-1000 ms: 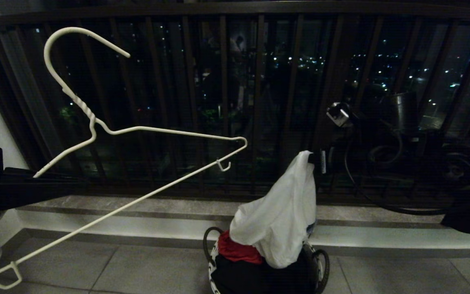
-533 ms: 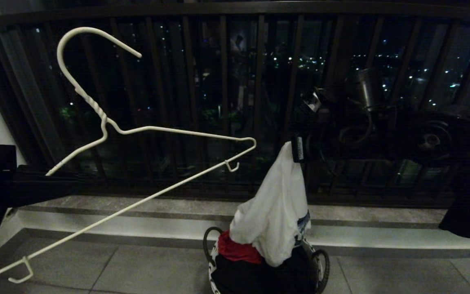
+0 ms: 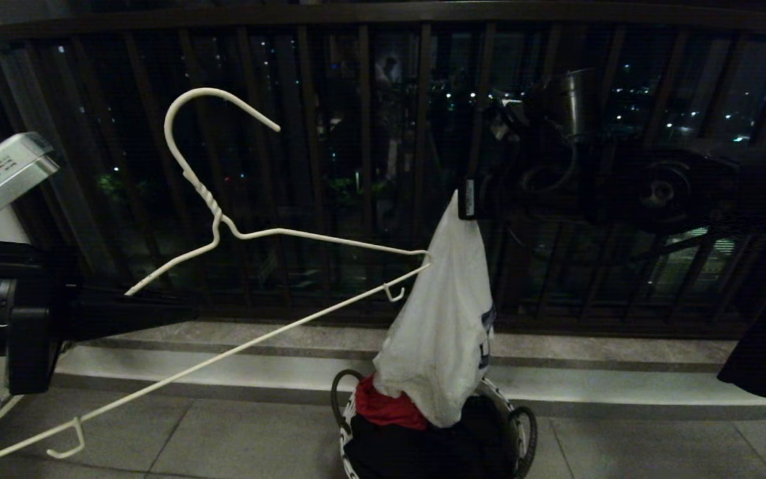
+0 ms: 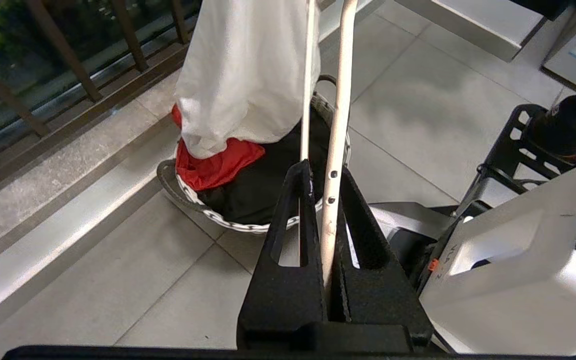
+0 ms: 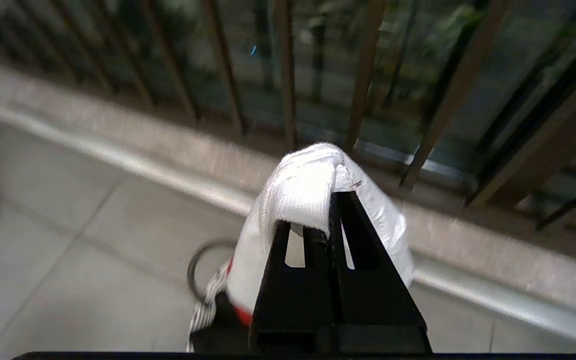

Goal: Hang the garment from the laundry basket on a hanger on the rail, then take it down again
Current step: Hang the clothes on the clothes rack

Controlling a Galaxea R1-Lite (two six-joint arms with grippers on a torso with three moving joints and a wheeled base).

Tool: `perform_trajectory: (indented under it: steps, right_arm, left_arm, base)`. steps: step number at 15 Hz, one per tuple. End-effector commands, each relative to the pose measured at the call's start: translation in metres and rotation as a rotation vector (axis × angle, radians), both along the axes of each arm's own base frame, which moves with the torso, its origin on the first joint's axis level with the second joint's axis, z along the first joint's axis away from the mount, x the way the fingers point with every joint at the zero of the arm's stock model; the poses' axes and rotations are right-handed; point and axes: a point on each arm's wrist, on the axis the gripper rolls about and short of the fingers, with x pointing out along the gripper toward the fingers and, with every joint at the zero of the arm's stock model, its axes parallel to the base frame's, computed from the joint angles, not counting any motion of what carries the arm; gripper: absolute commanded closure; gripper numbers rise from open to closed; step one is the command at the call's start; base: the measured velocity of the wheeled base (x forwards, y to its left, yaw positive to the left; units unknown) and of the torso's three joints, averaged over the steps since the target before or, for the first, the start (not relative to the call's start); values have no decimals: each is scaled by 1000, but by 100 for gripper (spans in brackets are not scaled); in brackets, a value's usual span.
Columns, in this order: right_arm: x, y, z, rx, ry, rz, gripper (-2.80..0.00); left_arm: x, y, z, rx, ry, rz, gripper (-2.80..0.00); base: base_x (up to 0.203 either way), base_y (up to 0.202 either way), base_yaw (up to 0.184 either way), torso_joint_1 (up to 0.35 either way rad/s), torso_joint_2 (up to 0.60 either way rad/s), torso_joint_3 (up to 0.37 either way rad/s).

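- The T-shirt (image 3: 443, 319) hangs higher than a second ago, drawn up from the laundry basket (image 3: 522, 426) on the floor; its hem is still inside, its chest print mostly folded away.
- The hanger (image 3: 276, 233) has shifted right, its far tip now touching the shirt.
- Right end effector (image 3: 468, 199), raised, pinches the shirt's top.
- Left end effector (image 4: 320, 210) is pressed onto the hanger's wire, dark in the head view.

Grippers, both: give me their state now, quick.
Left gripper: shut on the thin white wire hanger.
Right gripper: shut on the white short-sleeved T-shirt, above the round dark laundry basket.
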Motion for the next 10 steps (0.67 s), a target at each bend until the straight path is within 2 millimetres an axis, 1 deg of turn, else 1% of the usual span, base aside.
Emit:
perform_trajectory:
  steps: [1,3,5,7,10]
  right_arm:
    - [1,1,4,-18,1,-36,0]
    - [-4,2,10,-60,33,-83,0]
    - [-13,6,22,-91,52,-114,0]
    - [-24,15,35,-100,32,-129,0]
    - [-29,23,43,-74,-14,-129,0]
  left_arm:
    - [0,0,-1,4,3,7,0]
    - [-2,0,2,8,-4,24,0]
    - [-4,0,4,-10,-20,34,0]
    - [-11,-1,7,-25,-31,30,0]
    - [-15,-13,2,-24,-12,-53,0]
  base:
    - [0,0,0,0,0,0]
    - [0,0,0,0,0,0]
    - [0,0,0,0,0,0]
    - [0,0,0,0,0,0]
    - [0,0,0,0,0,0]
